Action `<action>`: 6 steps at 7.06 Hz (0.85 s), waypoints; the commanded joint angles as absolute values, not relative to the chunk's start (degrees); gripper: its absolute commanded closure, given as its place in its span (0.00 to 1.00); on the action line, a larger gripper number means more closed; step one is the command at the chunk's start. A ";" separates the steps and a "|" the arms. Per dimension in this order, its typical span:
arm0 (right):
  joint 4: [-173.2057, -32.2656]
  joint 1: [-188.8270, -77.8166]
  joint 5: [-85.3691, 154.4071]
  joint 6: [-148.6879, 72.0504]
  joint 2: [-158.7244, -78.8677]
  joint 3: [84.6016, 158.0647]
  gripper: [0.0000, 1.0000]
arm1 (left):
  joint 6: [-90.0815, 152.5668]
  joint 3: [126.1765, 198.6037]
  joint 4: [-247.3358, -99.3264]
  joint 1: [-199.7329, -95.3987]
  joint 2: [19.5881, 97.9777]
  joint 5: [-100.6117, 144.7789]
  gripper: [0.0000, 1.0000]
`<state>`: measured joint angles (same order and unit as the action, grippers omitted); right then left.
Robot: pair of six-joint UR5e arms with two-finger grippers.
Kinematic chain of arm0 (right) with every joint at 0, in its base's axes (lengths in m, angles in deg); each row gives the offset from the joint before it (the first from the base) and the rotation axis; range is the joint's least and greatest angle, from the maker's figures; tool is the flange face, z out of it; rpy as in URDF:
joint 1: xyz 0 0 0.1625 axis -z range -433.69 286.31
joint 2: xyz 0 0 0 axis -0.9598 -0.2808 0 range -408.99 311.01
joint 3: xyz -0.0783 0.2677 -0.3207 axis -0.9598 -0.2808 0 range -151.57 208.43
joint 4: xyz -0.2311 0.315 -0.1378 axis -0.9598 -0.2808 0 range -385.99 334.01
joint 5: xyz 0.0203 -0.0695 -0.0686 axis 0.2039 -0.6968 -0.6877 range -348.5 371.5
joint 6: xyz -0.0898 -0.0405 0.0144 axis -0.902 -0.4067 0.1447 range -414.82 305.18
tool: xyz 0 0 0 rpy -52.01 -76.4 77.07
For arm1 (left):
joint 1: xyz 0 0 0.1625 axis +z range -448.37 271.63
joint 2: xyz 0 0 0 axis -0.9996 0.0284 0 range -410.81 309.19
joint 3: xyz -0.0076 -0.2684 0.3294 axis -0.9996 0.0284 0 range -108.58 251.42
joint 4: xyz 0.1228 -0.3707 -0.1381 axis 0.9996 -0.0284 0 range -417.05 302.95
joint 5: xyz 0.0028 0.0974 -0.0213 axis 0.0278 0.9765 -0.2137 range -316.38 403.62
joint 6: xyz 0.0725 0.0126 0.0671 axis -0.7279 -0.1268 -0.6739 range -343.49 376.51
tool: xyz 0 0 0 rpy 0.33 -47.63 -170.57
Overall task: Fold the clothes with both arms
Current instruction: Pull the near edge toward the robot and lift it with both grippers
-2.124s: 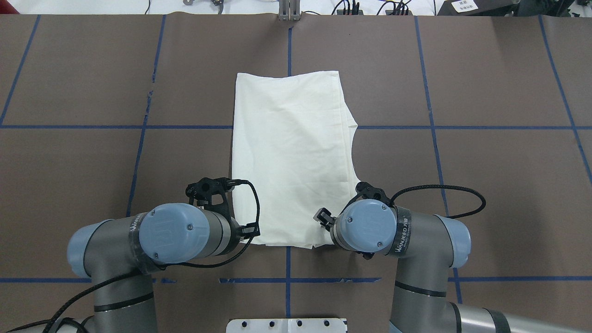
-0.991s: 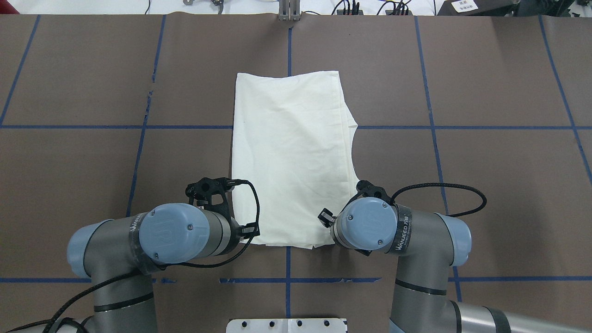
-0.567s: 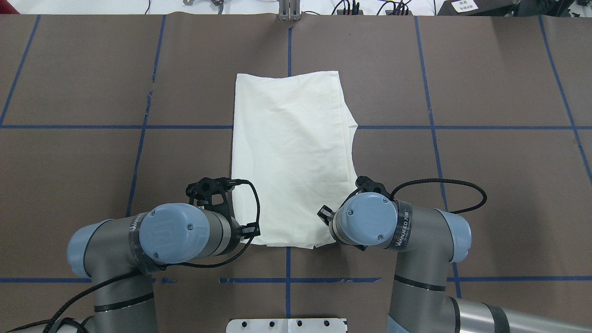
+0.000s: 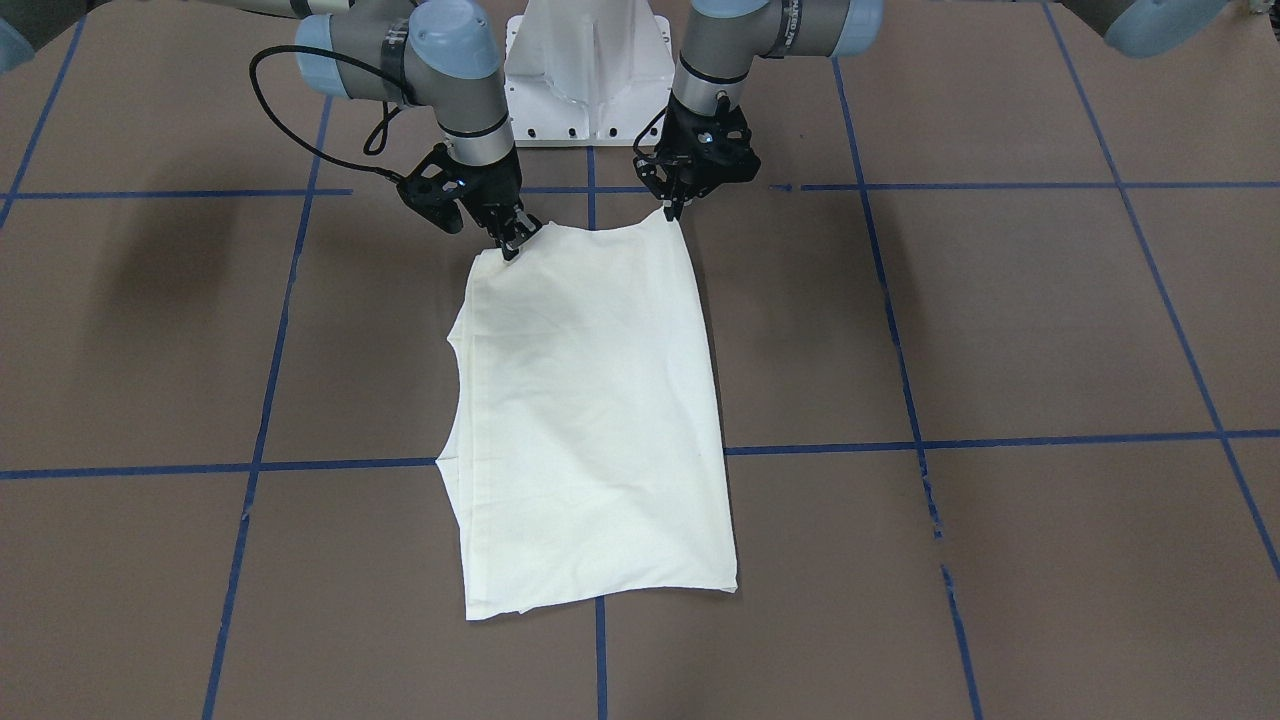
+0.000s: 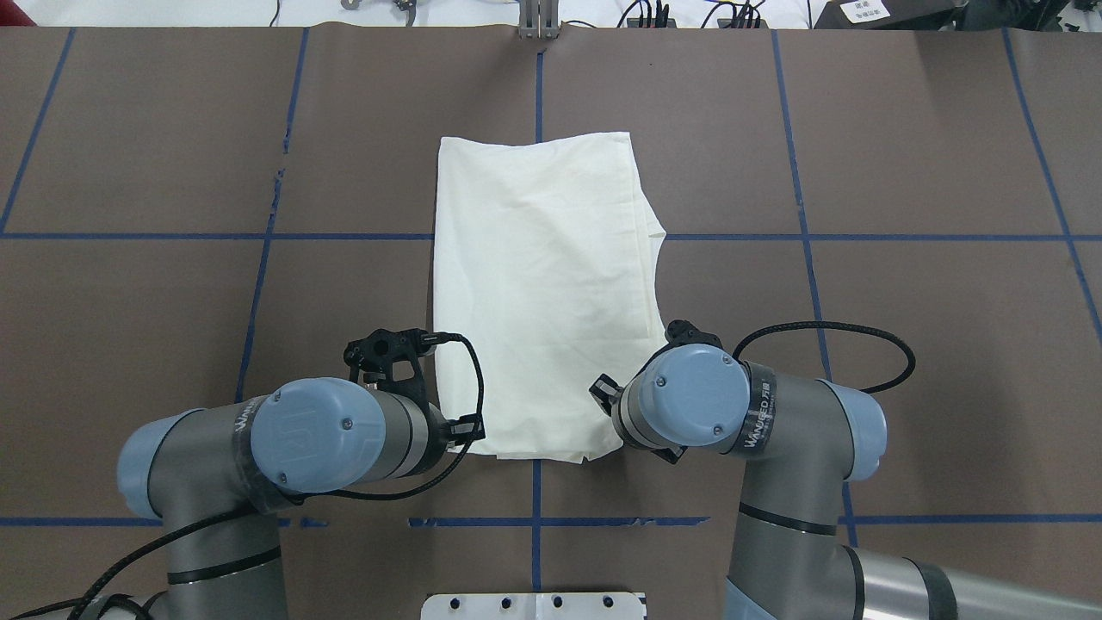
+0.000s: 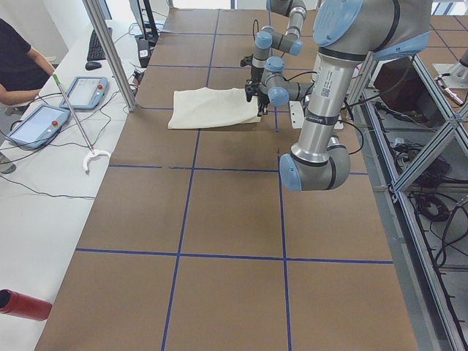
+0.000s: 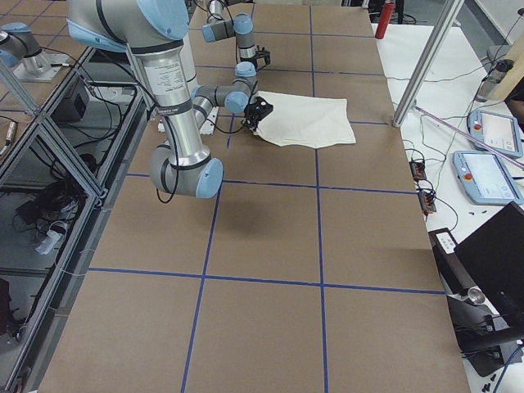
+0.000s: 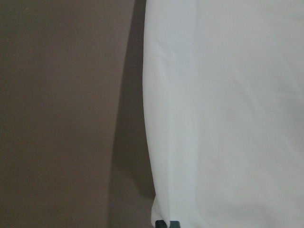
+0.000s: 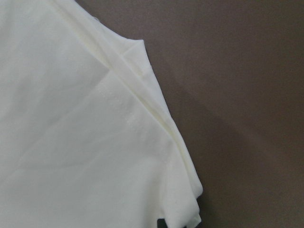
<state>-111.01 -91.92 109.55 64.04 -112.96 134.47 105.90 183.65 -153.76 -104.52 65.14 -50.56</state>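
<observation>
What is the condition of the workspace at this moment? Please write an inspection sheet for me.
Surface: brown table cover with blue tape grid, flat.
Job's things: cream T-shirt, folded to a long rectangle, plain side up.
Clutter: nothing seen on the cover.
Grippers: left claw and right claw each appear shut on a near corner of the T-shirt.
Cables: black cable loops beside the right wrist, clear of the cloth.
Surroundings: person and control tablets at the side bench.

Opposed overhead and front views share T-shirt [image 4: 590, 400].
</observation>
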 commanded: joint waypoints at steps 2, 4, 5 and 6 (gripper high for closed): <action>-111.15 -86.81 110.11 63.22 -120.16 146.77 1.00 | 105.90 188.21 -153.38 -100.33 63.89 -49.99 1.00; -111.42 -81.97 110.11 63.39 -121.76 150.93 1.00 | 105.90 197.40 -145.78 -95.60 61.52 -49.90 1.00; -111.42 -81.60 110.20 63.39 -121.67 150.86 1.00 | 106.07 200.41 -142.60 -94.62 61.43 -49.99 1.00; -111.24 -82.38 110.20 62.96 -121.50 150.60 1.00 | 106.07 199.75 -142.66 -94.00 61.77 -50.16 1.00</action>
<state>-111.35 -82.31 110.17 63.29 -121.51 150.44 106.02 198.40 -144.40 -95.25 61.73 -50.00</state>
